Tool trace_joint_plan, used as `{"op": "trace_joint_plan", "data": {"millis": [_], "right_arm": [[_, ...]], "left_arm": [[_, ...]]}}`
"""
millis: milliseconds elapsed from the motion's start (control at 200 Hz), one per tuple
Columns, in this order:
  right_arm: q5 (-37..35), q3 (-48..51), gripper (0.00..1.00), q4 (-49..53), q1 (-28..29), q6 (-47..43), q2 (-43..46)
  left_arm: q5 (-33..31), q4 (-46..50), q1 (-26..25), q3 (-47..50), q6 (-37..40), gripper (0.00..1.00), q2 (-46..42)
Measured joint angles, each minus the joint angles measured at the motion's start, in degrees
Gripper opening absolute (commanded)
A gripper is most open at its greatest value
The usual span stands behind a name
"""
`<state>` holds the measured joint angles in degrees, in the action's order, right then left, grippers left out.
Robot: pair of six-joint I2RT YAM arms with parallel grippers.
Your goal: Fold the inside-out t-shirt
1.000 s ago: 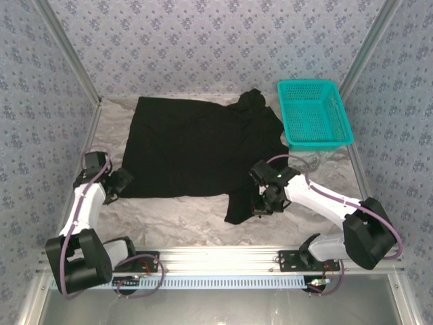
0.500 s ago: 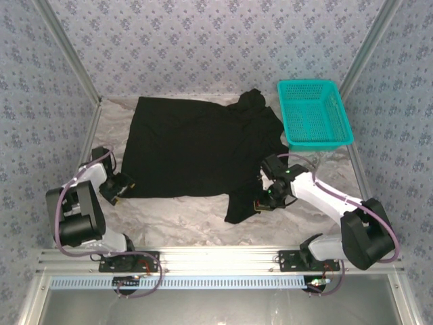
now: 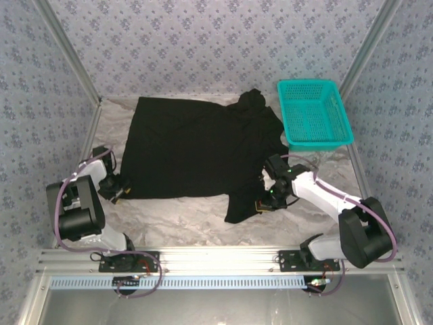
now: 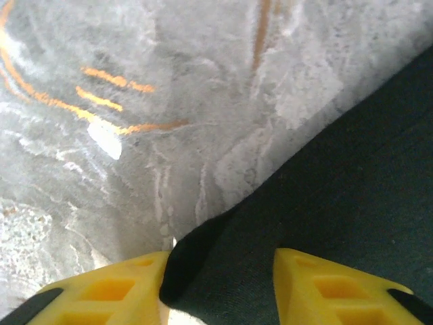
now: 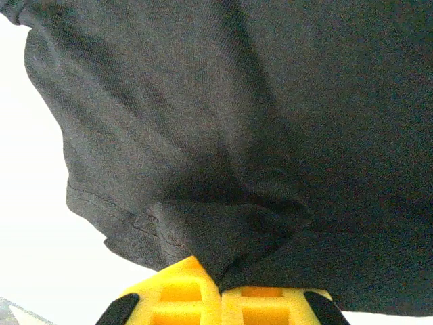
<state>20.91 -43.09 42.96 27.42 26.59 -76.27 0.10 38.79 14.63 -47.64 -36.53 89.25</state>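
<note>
Left wrist view: the left claw [image 4: 220, 281] straddles the near corner of the shirt [image 3: 196, 149], fingers apart and not yet clamped. The right claw [image 5: 220, 290] is clenched on a fold. The shirt lies just left of the basket [image 3: 308, 84], long axis pointing toward it.

1 t-shirt [image 3: 196, 149], 1 basket [image 3: 314, 115], 2 arms (L [image 3: 74, 213], R [image 3: 325, 196]).
</note>
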Motion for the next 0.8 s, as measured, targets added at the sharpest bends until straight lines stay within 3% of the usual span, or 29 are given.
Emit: {"op": "trace_joint_plan", "data": {"millis": [90, 365, 669, 799], "right_arm": [[0.0, 0.0, 0.00, 0.0, -0.2, -0.1, 0.0], [-0.3, 0.1, 0.00, 1.0, -1.1, -0.8, 2.1], [-0.7, 0.4, 0.00, 6.4, -1.5, 0.5, 18.8], [-1.8, 0.4, 0.00, 10.6, -1.5, 3.4, 27.0]], "left_arm": [[-0.5, 0.6, 0.1, -0.3, 0.2, 0.25, 0.2], [-0.4, -0.5, 0.0, -0.5, 0.5, 0.17, -0.1], [0.9, -2.3, -0.2, 2.4, 2.9, 0.00, -8.0], [2.1, 0.0, -0.1, 2.4, 5.1, 0.00, -10.4]]}}
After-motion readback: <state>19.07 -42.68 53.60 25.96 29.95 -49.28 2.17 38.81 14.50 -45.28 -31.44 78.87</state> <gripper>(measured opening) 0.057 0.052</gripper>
